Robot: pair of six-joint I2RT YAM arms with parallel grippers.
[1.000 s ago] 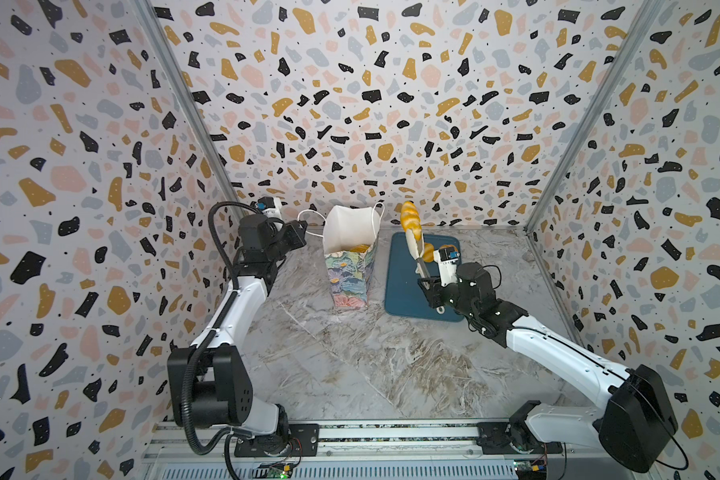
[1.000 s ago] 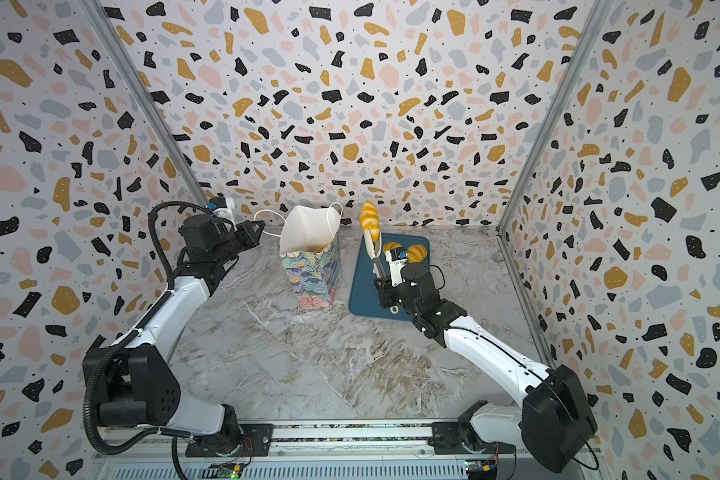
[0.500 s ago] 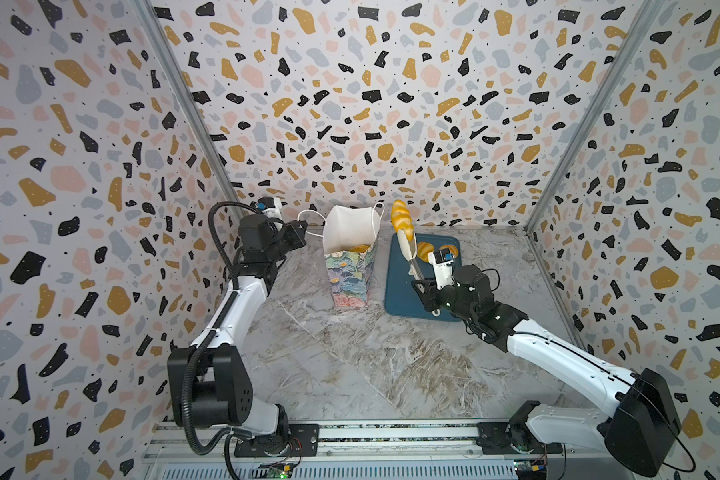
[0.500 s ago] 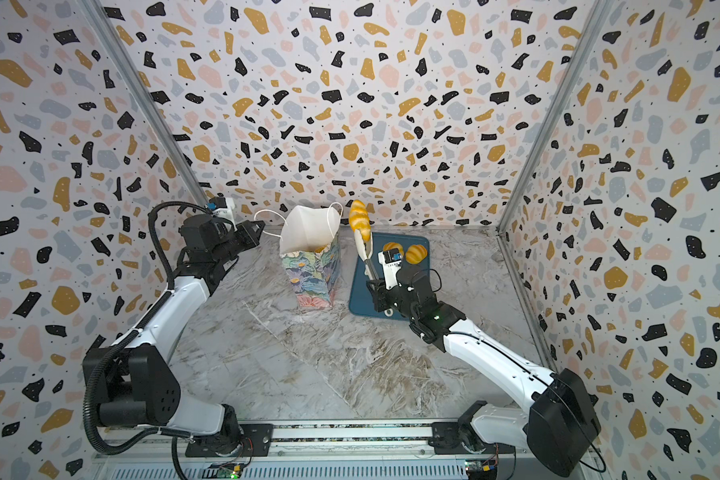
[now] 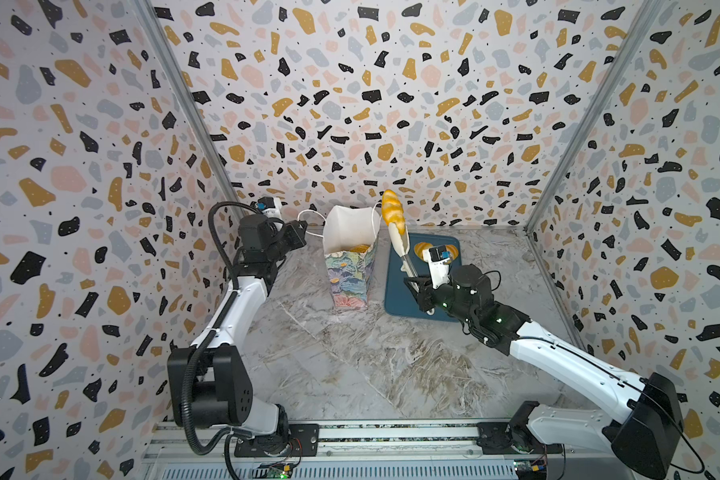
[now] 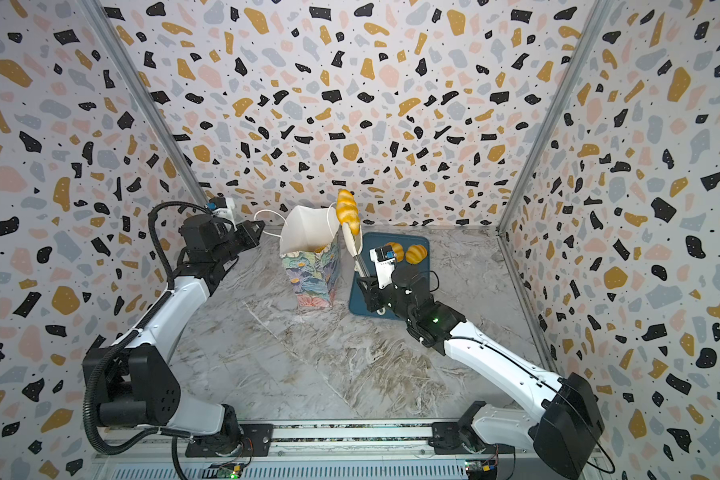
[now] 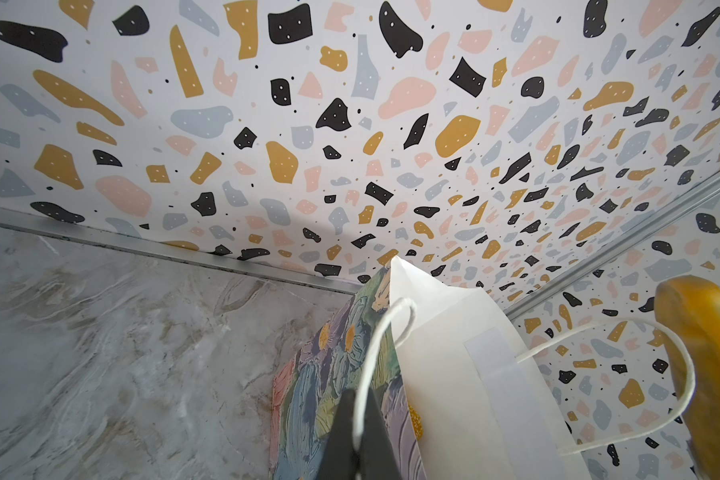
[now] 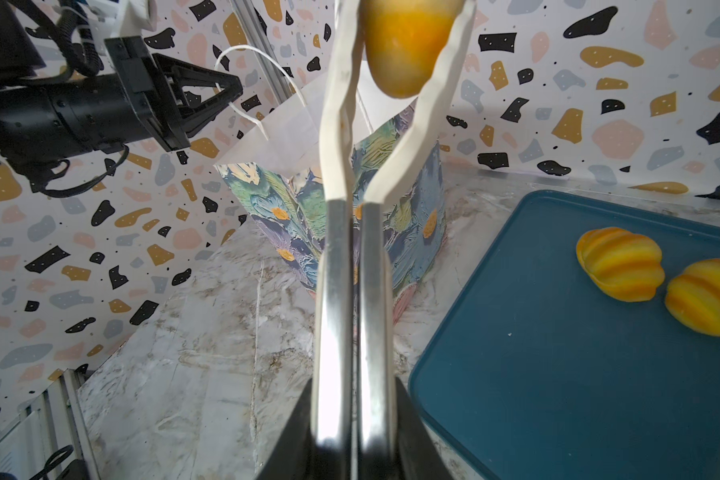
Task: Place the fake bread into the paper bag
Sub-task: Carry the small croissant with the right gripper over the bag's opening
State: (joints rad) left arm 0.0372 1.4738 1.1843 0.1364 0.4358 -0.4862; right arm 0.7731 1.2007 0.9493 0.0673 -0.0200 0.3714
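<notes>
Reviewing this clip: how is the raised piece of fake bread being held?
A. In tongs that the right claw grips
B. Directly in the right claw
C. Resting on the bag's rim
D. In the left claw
A: the tongs pinch the bread between their white tips, and the right claw is shut on their metal handles.

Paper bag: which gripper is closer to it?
Left. The left gripper is shut on the paper bag cord handle; the right gripper, shut on tongs, is beside the bag by the tray.
</notes>
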